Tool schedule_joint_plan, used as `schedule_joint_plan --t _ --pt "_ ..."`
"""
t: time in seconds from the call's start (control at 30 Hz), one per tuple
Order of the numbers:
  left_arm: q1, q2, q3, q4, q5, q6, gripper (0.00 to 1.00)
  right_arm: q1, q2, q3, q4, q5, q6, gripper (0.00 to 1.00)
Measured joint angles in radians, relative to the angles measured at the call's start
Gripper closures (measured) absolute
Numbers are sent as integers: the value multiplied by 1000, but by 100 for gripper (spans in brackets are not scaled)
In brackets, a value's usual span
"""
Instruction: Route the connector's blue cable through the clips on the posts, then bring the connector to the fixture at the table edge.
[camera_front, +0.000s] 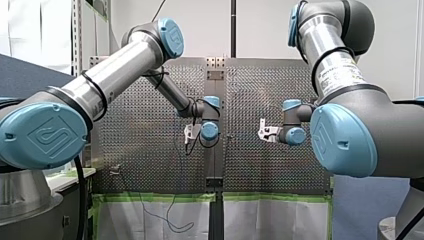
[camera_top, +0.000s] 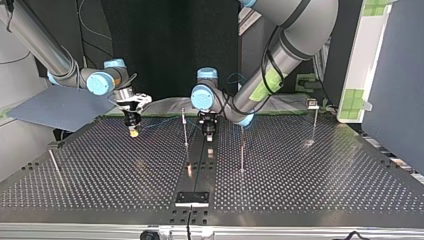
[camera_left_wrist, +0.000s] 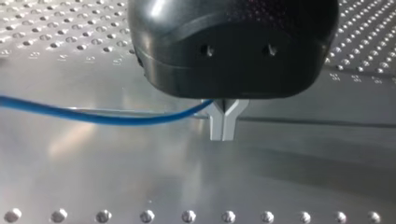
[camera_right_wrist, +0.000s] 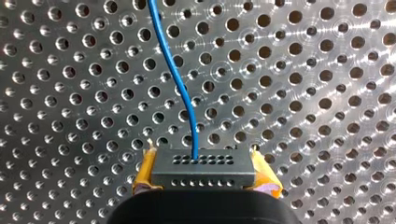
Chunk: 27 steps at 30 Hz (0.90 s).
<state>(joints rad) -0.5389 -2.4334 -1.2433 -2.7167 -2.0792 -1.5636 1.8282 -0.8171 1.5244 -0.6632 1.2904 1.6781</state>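
In the right wrist view my right gripper (camera_right_wrist: 205, 175) is shut, its yellow pads (camera_right_wrist: 145, 170) clamping the dark grey connector (camera_right_wrist: 203, 169). The blue cable (camera_right_wrist: 175, 74) leaves the connector's top and runs ahead over the perforated plate. My left gripper (camera_left_wrist: 223, 127) is black with metal fingers whose tips meet; the blue cable (camera_left_wrist: 100, 116) runs into the fork just above them. In the top view my right gripper (camera_top: 132, 131) hovers at the back left and my left gripper (camera_top: 208, 131) stands low between two thin posts (camera_top: 185, 127) (camera_top: 242, 150).
More posts stand at the top view's far right (camera_top: 315, 125) and left front (camera_top: 52, 160). A black fixture (camera_top: 192, 198) sits at the near table edge on the centre strip. Slack blue cable (camera_front: 170, 220) hangs below the table's edge in the front view.
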Motion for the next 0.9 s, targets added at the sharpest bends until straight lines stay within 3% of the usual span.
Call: schedule_joint_plan --t 0.07,0.1,0.13,0.3,0.4,0.47,0.5,0.53,0.57,0.9 --pt "-3 0 -1 9 1 6 71 1 0 0 1 0 0 84" --pt "-5 0 -3 15 1 12 71 1 0 0 2 0 0 84" --pt "-7 1 -6 24 0 20 60 1 0 0 2 0 -1 84" --pt "-13 0 -17 53 -6 62 60 2 1 0 3 0 0 84" --pt "-14 1 -18 46 -7 87 53 2 1 0 3 0 0 84" --pt "-15 1 -18 40 -5 98 35 3 1 0 3 0 0 84" --pt "-15 1 -18 35 -4 99 35 3 1 0 3 0 0 84" --pt "-15 1 -19 31 -3 97 21 3 1 0 3 -1 0 84" --pt "-15 1 -19 24 -2 92 0 3 1 0 4 -1 0 84" --pt "-18 1 -19 -50 19 69 0 3 2 0 12 -3 -2 84"
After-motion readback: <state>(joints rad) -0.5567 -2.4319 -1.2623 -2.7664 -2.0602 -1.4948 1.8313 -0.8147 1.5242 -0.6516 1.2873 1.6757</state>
